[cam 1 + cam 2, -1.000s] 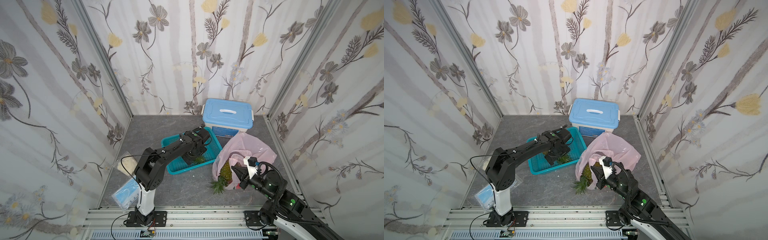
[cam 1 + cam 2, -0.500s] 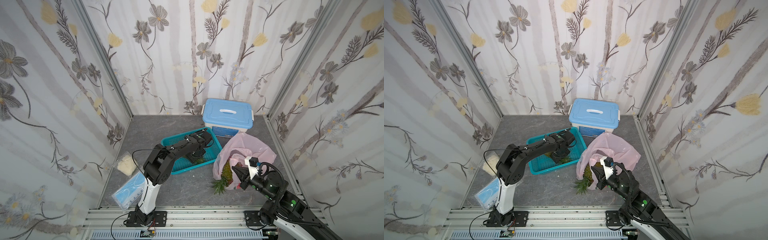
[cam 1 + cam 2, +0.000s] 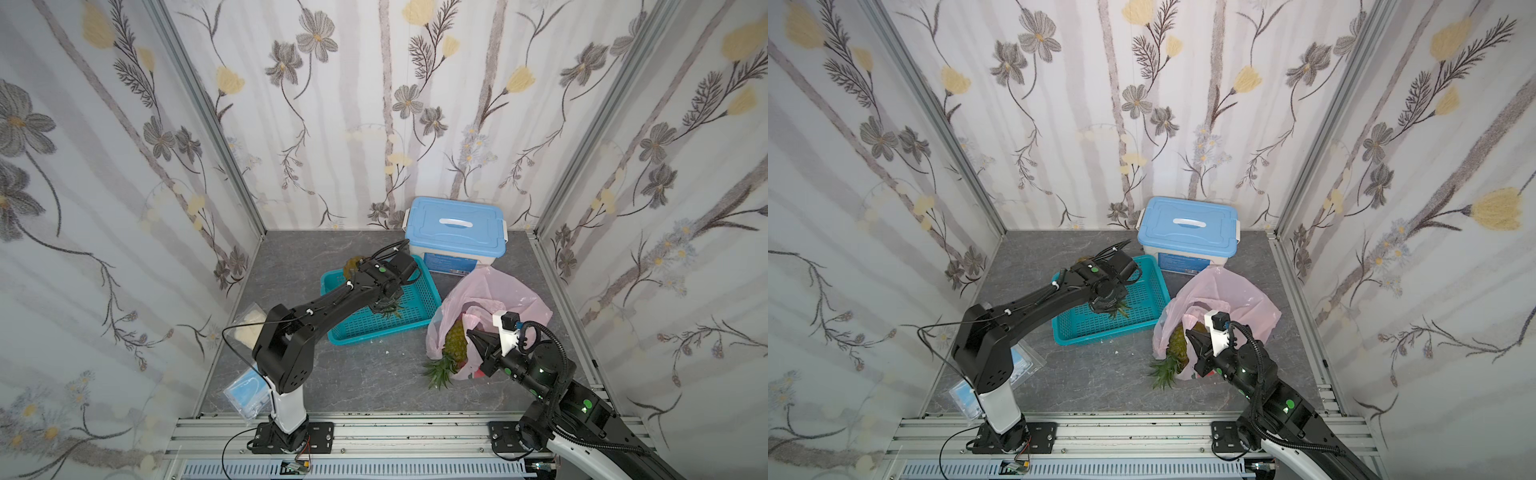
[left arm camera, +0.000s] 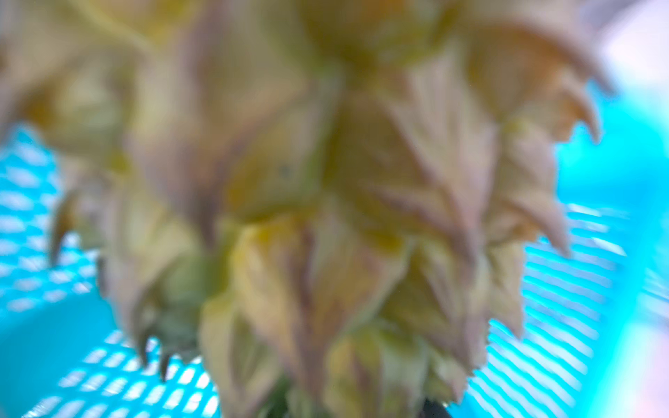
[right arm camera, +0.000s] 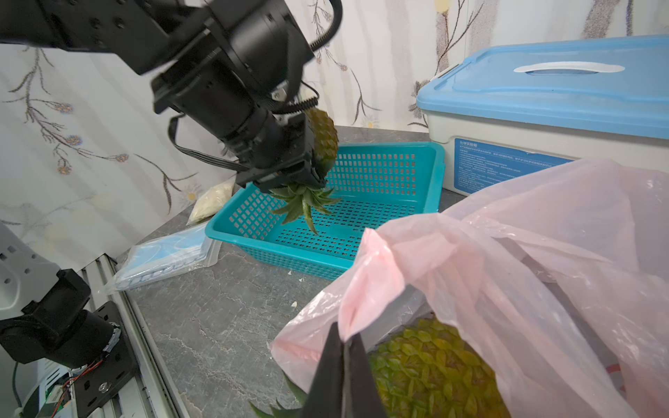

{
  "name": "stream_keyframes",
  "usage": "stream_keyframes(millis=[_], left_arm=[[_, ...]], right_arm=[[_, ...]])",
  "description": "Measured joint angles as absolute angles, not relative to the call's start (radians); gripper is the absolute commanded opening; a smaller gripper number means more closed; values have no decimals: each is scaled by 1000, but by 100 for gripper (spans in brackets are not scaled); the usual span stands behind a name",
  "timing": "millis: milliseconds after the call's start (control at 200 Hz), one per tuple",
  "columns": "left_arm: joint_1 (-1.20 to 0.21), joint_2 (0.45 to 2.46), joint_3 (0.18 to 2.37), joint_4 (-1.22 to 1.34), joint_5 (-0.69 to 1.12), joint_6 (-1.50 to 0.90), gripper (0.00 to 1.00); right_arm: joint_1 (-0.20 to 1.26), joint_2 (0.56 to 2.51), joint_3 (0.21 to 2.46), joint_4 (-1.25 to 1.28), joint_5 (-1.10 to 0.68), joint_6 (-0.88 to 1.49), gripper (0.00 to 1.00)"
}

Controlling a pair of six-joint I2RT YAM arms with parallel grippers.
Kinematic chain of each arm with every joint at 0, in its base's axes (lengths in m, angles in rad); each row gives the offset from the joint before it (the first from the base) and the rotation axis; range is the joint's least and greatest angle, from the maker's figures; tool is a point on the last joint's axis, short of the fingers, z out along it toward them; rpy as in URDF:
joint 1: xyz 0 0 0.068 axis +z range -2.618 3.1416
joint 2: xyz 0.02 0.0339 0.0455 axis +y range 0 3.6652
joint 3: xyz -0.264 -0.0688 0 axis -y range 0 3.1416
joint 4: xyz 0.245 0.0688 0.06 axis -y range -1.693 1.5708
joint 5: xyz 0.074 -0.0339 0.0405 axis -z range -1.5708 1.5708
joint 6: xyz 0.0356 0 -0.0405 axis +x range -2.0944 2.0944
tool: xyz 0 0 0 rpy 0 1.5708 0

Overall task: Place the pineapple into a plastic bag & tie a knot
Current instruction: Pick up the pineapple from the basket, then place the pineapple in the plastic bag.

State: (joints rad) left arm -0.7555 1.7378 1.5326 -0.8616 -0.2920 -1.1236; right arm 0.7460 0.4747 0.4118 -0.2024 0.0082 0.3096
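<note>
Closing in from the wide spread of a second ago, the left gripper (image 5: pixel 295 179) now has its fingers narrowed around the leafy neck of a second pineapple (image 5: pixel 323 139). We see it held over the teal basket (image 3: pixel 374 336), fruit uppermost and tilted toward the back wall, green crown pointing down at the mesh. Whether the leaf tips touch the mesh, we cannot tell. In the left wrist view the fruit's scaly skin fills the frame as a blur, with teal mesh behind. On the other side, the right gripper (image 5: pixel 345 347) has its fingers pressed together on a fold at the mouth of the plastic bag (image 3: pixel 498 291). The pink bag lies open and crumpled on the grey surface (image 3: pixel 353 374), just beside the basket. The bagged pineapple (image 3: pixel 455 343) lies inside the mouth, its crown sticking out onto the surface toward the rail. Behind the bag and basket stands a blue-lidded box (image 3: pixel 455 226) against the back wall. Near the left arm's base lie a packet of blue masks (image 3: pixel 245 390) and a pouch of white lumps (image 3: pixel 249 324).
</note>
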Motion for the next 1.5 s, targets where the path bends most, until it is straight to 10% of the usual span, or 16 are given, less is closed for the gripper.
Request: stream_keyframes(millis=[669,1499], left_arm=[[-964,1262,1251,-642,609,-237,0],[-938,1656,1601,-1084,739,-181,0]], right_arm=[[745,373,401,-187,26,250,0],[744,361,434,-181,-43,62,0]])
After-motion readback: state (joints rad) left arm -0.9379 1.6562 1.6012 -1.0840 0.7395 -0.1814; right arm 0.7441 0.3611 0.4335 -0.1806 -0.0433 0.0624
